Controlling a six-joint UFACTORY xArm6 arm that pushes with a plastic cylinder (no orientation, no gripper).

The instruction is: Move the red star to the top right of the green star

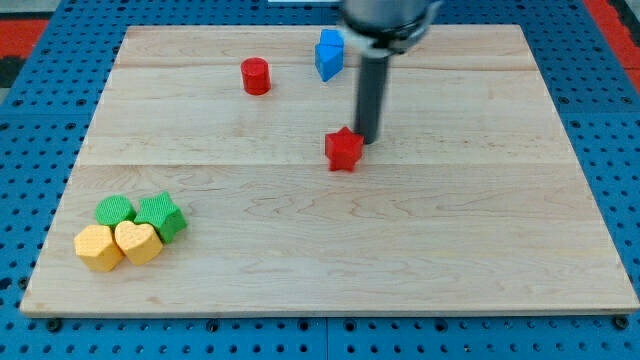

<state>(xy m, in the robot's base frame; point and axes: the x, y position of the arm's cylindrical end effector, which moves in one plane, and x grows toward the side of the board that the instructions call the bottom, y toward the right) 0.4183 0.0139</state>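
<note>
1. A pale wooden board point(480, 250) is lying on a blue pegboard surface point(40, 90).
2. A red star point(343, 149) is sitting near the board's middle, with my tip point(366, 138) touching its upper right side.
3. A red cylinder point(256, 76) and a blue block point(329, 54) are standing apart near the view's top.
4. A green star point(161, 215), a green block point(114, 211), a yellow heart point(137, 241) and a yellow block point(98, 247) are huddling together at the view's bottom left.
</note>
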